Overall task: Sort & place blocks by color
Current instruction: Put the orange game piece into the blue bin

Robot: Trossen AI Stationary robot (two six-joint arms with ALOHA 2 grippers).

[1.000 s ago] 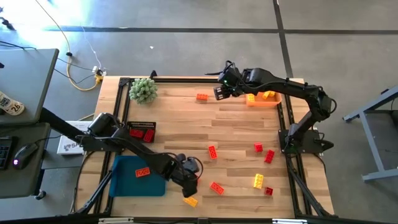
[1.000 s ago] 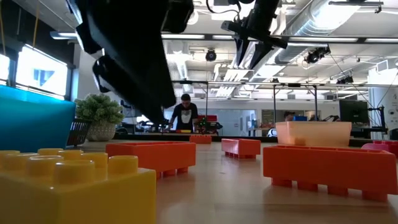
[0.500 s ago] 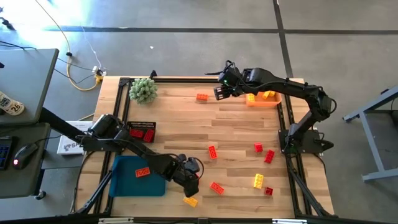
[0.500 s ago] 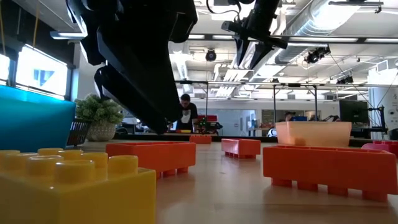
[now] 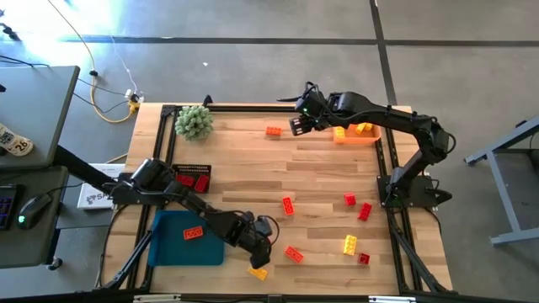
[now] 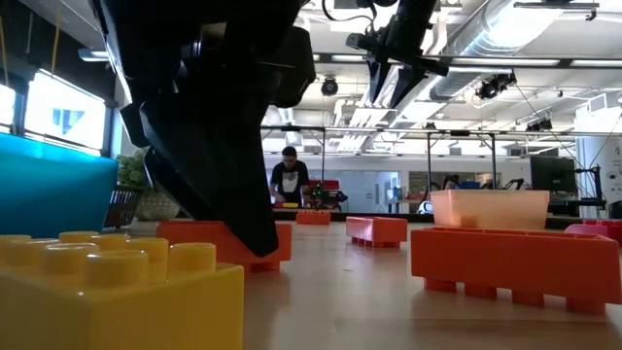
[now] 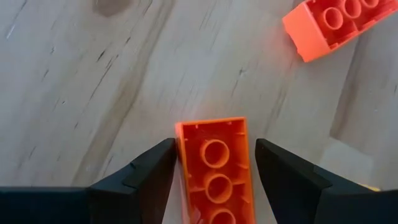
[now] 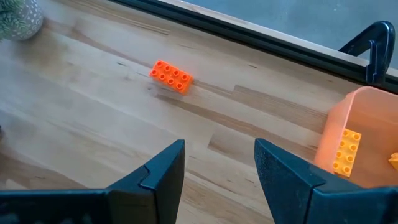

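Observation:
My left gripper [image 5: 263, 240] [image 7: 214, 148] is open and low near the table's near edge. Its fingers stand on either side of an orange-red brick [image 7: 216, 177] that lies studs down on the wood; in the low view the gripper [image 6: 248, 228] partly hides this brick [image 6: 194, 238]. Another orange-red brick [image 5: 293, 253] and a yellow brick [image 5: 258, 272] lie just beside it. My right gripper [image 5: 296, 124] [image 8: 219, 152] is open, hovering over the far side between an orange brick [image 5: 274, 131] and the orange bin [image 5: 368, 140]. My left gripper comes from above, pointing down, with its fingers along the brick's two long sides. One finger [image 7: 163, 158] lies right at the brick's long edge [image 7: 180, 152]; whether it touches, I cannot tell. The other finger [image 7: 267, 158] stands apart, with wood showing between.
The orange bin holds yellow bricks [image 8: 345, 152]. A blue tray [image 5: 173, 248] carries one orange-red brick [image 5: 194, 232]. A black basket [image 5: 192, 178] and a green plant ball [image 5: 194, 122] stand on the left. Red bricks [image 5: 349, 199] [image 5: 287, 204] and a yellow one [image 5: 349, 245] are scattered right.
My left gripper has come down toward the table onto the orange-red brick, until its fingers reach down around the brick. That brick has shifted slightly; the other bricks have stayed in place.

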